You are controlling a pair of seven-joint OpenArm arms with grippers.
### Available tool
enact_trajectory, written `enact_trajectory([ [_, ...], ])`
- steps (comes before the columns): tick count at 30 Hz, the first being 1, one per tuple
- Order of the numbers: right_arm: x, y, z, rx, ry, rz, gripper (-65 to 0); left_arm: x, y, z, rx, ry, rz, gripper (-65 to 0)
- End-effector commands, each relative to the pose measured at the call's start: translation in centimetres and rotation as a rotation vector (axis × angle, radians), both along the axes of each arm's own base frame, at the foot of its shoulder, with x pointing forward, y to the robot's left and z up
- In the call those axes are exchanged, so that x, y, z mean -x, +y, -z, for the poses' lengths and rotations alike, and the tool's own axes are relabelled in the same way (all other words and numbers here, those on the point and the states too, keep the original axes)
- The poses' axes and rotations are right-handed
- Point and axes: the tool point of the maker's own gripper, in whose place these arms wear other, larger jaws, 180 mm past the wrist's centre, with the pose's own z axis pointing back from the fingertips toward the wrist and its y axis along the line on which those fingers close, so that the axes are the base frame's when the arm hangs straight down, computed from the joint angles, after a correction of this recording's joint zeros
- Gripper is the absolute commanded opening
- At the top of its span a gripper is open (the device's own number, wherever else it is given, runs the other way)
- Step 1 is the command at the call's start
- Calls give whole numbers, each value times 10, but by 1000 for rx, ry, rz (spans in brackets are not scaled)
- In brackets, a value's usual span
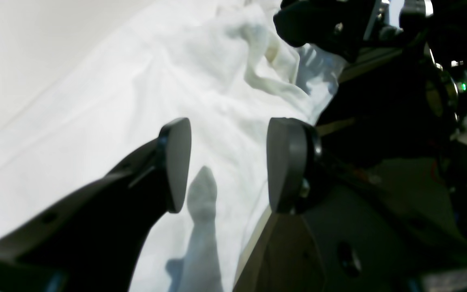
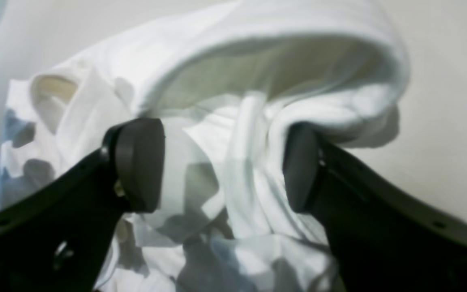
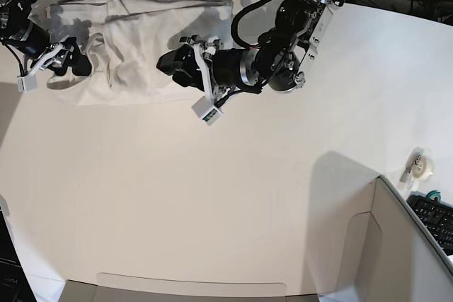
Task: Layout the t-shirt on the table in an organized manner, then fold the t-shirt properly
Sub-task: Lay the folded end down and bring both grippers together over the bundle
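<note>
The white t-shirt [image 3: 141, 40] lies crumpled and bunched at the far left of the white table [image 3: 212, 196], close to its back edge; no print shows. My left gripper [image 3: 170, 58] hovers at the shirt's right side. In the left wrist view, this gripper [image 1: 229, 166] stands open over smooth white cloth [image 1: 136, 105] by the table edge, with nothing clamped. My right gripper [image 3: 74, 61] sits at the shirt's left end. In the right wrist view, it [image 2: 221, 166] is open wide, with a rumpled fold of the shirt [image 2: 249, 134] lying between its pads, and cloth drapes over the right fingertip [image 2: 298, 166].
A grey box-like bin [image 3: 396, 245] stands at the near right corner. A tape roll [image 3: 422, 166] and a keyboard [image 3: 435, 217] lie on the table's right side. Dark frame parts and cables [image 1: 420, 101] run behind the table's back edge [image 1: 253, 239].
</note>
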Motion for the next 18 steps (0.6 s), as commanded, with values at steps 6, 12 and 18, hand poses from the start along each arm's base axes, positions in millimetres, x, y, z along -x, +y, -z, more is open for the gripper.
enact_trajectory([
  [6,29,5,27,59,170,-83,-534,-5,-1,-11,31,-29,-6,-377],
  [12,16,10,-8,153,61,-138,-650,-2,2,-7,16,-22,3,-487],
  [18,3,44,-64,263,-127,-224,-650,12,35,28,-110,69,-7,-625],
])
